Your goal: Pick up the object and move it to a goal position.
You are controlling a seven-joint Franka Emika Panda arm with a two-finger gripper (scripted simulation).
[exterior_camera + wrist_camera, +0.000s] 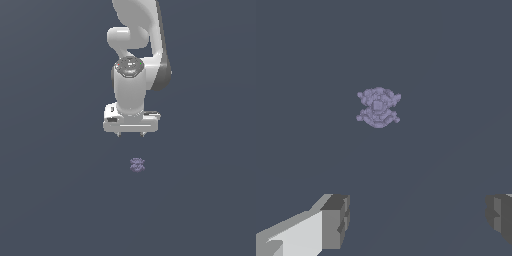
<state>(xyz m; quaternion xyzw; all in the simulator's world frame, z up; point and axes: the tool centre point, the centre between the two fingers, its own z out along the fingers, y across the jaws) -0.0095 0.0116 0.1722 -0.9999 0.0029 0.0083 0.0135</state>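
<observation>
The object (137,164) is a tiny, lumpy purple-lavender thing lying on the dark grey floor. It also shows in the wrist view (378,107), with darker mottling. My white gripper (130,134) hangs above the floor, up and slightly toward the exterior view's left of the object, not touching it. Its jaws stand wide apart and hold nothing. In the wrist view both fingertips (335,221) show at the frame's edge, with the object apart from them and well clear of the gap.
The flat dark grey floor (60,190) spreads all around with no other objects in view. The white arm (131,65) rises behind the gripper.
</observation>
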